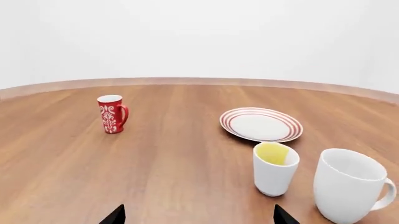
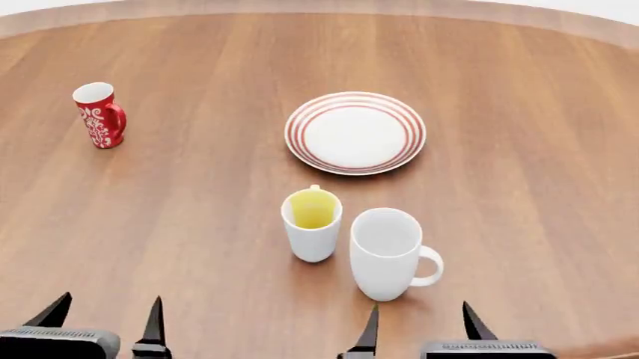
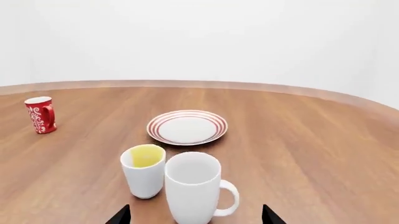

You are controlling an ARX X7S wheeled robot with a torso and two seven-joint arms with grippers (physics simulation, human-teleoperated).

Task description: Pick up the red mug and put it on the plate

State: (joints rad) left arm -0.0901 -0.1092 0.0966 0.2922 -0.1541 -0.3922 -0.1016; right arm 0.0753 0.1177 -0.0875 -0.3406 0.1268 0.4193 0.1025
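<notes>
A broad wooden bench (image 2: pixel 519 194) with a curved, paler edge filled the view — behind it stood only a plain white wall (image 1: pixel 199 37), evenly lit.

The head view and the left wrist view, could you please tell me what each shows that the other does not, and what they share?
Only the head view shows both grippers: the left gripper and the right gripper, both open and empty at the near edge. It also looks straight down into the mugs.

Only the left wrist view shows much of the pale wall behind the table's far edge.

Both show the red mug standing upright and alone, the plate with nothing on it, the yellow-lined white mug, the larger white mug and the wooden table.
</notes>
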